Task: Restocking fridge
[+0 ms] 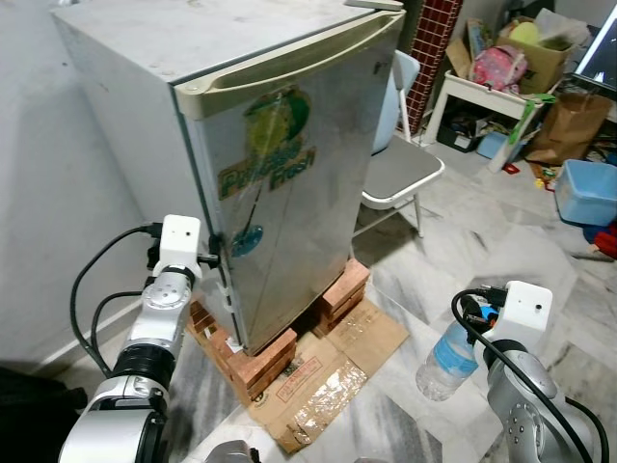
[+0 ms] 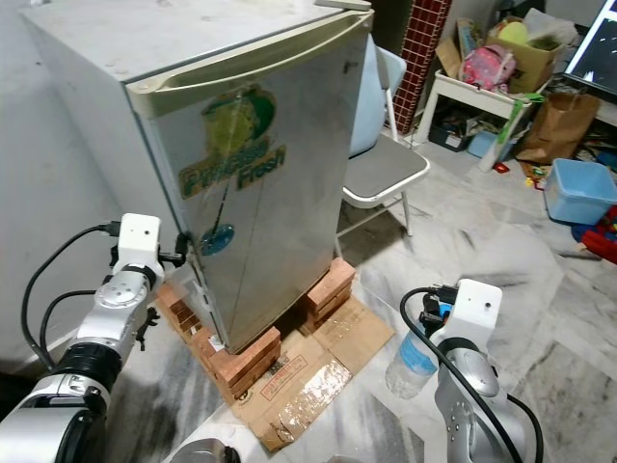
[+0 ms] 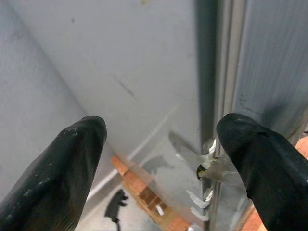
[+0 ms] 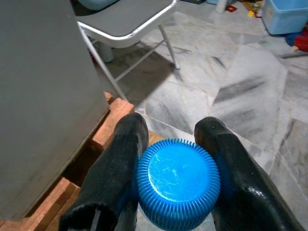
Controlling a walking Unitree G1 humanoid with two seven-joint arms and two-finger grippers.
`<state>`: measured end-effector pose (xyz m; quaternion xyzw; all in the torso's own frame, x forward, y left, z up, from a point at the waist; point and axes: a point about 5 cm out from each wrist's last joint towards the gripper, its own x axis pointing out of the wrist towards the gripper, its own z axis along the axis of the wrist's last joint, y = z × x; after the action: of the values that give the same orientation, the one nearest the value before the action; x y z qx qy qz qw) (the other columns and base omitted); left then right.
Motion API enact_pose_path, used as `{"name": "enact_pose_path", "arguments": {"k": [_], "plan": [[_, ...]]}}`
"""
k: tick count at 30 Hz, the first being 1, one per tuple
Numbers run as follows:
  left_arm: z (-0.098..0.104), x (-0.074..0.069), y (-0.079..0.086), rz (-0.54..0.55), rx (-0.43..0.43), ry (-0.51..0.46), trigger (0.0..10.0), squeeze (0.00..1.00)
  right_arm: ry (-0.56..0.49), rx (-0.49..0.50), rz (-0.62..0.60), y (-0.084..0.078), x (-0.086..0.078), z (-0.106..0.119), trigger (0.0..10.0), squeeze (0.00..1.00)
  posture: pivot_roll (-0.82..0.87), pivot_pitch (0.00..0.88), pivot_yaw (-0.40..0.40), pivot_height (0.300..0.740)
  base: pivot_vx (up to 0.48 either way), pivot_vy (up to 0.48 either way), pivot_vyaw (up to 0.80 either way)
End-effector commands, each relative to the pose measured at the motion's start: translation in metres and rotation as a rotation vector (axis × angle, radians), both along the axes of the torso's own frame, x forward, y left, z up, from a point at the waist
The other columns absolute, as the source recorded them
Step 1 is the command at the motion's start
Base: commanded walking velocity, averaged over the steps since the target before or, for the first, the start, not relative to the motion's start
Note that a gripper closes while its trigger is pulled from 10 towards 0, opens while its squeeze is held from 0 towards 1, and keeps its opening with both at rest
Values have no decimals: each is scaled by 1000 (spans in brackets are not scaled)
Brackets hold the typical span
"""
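fridge (image 1: 280, 183): small silver unit, door closed, centre of the head view, standing on red bricks (image 1: 265, 359) over flattened cardboard (image 1: 333, 371); a green-and-yellow sticker (image 1: 270, 145) on the door.
left gripper (image 3: 159, 159): at 9 o'clock of the fridge, at the door's opening edge; fingers (image 3: 57, 178) spread wide, one on either side of the seam between door and side wall; cannot tell whether they touch the metal.
right gripper (image 4: 171, 159): at 4 o'clock of the fridge, low over the marble floor (image 1: 501, 241), well apart from the door; fingers pinched on the neck of the bottle, just under its blue cap (image 4: 178, 183).
bottle (image 1: 446, 359): clear plastic water bottle with a blue label, hanging upright from the right gripper.
chair (image 1: 400, 169): grey folding seat at 2 o'clock, just behind the fridge.
background: boxes, a blue bin (image 1: 586, 191) and clutter at 1 to 2 o'clock.
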<state>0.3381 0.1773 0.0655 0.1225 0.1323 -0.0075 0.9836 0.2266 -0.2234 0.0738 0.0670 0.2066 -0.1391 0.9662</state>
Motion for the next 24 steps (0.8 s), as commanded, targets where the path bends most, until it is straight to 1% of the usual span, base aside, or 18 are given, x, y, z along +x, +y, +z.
{"name": "enact_pose_path", "arguments": {"k": [1, 2, 4, 6, 8, 9, 10, 11, 13, 15, 17, 20, 22, 24], "plan": [[7, 6, -22, -111, 23, -22, 10000, 0, -29, -8, -6, 0, 2, 7, 10000, 0, -49, 0, -24, 740, 0, 0, 0], [6, 4, -37, -219, 59, -28, 10000, 0, -26, -8, -7, -1, 1, 6, 10000, 0, -50, 0, -22, 740, 0, 0, 0], [5, -1, -54, -347, 66, -30, 10000, 0, -25, -7, -9, -1, 1, 6, 10000, 0, -50, 0, -20, 740, 0, 0, 0], [3, -20, -90, -642, 60, -33, 10000, 0, -21, -5, -18, -1, -1, 5, 10000, 0, -49, 0, -19, 740, 0, 0, 0], [3, -29, -102, -740, 50, -36, 10000, 0, -21, -5, -20, -1, -1, 5, 10000, 0, -48, 0, -18, 740, 0, 0, 0], [4, -31, -105, -768, 47, -40, 10000, 0, -21, -5, -20, -1, -1, 5, 10000, 0, -47, 0, -18, 740, 0, 0, 0], [7, -40, -118, -847, 41, -60, 10000, 0, -21, -19, -37, -2, -2, 6, 10000, 0, -46, 0, -18, 740, 0, 0, 0], [7, -40, -118, -847, 41, -60, 10000, 0, -21, -19, -37, -2, -2, 6, 10000, 0, -46, 0, -18, 740, 0, 0, 0], [10, -43, -126, -873, 29, -79, 10000, 0, -6, -43, -61, -6, -3, 5, 10000, 0, -46, 0, -16, 740, 0, 0, 0], [13, -45, -129, -882, 18, -87, 10000, 0, 7, -54, -82, -9, -5, 4, 10000, 0, -47, 0, -16, 740, 0, 0, -225], [20, -49, -135, -908, -40, -103, 10000, 0, 30, -56, -131, -15, -9, 1, 10000, 0, -49, 0, -13, 740, 0, 0, -781], [23, -49, -136, -904, -68, -116, 10000, 0, 42, -73, -149, -19, -11, -1, 10000, 0, -50, 0, -11, 740, 0, 0, -781], [23, -50, -135, -904, -56, -120, 10000, 0, 56, -86, -172, -22, -13, -2, 10000, 0, -51, 0, -8, 740, 0, -122, -725], [24, -50, -134, -910, -54, -117, 10000, 0, 75, -118, -209, -26, -17, 0, 10000, 0, -51, 0, -5, 740, 0, -251, -213]]}}
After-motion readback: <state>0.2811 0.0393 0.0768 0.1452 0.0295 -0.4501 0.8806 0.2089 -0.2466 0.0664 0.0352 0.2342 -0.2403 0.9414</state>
